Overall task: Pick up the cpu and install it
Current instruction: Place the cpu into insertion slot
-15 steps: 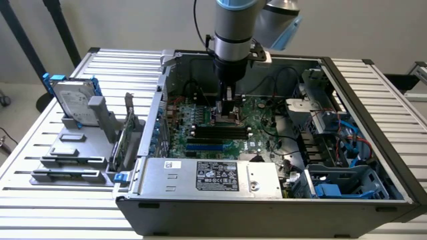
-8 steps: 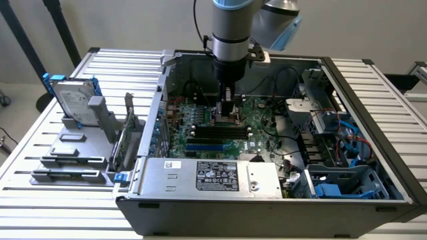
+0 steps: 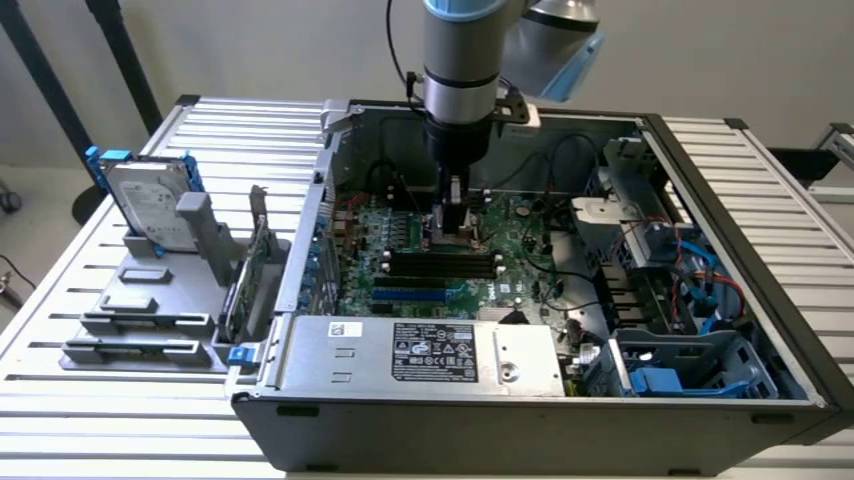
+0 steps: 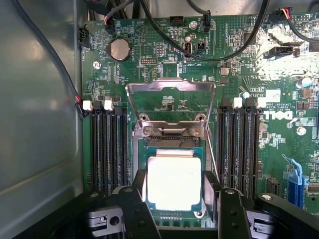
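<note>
The cpu (image 4: 174, 182), a small square chip with a dull silver top, is held just above the motherboard socket (image 4: 168, 131), not yet seated in the socket's metal frame. My gripper (image 4: 174, 193) reaches down over it, and its two dark fingers (image 4: 139, 188) press against the chip's opposite edges. The socket's load plate (image 4: 171, 85) is swung up and open behind the chip. In the exterior view my gripper (image 3: 454, 232) hangs straight down inside the open computer case, low over the green motherboard (image 3: 514, 250).
Black memory slots (image 4: 105, 149) flank the socket on both sides, and cables (image 4: 164, 35) arch over the board. The case wall (image 4: 40, 124) stands close by. A power supply (image 3: 414, 350) sits at the case's front. A hard drive in a blue frame (image 3: 147, 205) stands on a grey rack outside the case, at the exterior view's left.
</note>
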`<action>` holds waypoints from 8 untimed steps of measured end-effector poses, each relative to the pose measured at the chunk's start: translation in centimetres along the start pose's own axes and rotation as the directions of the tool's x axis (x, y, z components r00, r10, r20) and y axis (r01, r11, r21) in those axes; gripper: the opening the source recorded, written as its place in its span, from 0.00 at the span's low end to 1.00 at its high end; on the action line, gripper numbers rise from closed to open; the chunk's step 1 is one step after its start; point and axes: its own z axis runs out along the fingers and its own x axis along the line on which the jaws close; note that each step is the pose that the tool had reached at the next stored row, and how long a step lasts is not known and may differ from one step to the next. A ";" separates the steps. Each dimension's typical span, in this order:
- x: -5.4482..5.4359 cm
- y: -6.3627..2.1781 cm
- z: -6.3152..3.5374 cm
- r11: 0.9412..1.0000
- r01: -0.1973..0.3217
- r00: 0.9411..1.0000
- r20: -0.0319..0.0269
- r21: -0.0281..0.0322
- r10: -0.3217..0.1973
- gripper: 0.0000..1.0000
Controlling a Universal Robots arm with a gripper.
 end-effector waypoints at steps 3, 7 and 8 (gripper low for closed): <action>0.0 0.00 0.13 1.000 -0.004 1.000 0.000 -0.002 0.004 0.54; 0.0 -0.02 0.49 1.000 -0.008 1.000 0.000 -0.006 0.008 0.54; -0.1 -0.03 0.62 1.000 -0.008 1.000 0.000 -0.006 0.008 0.54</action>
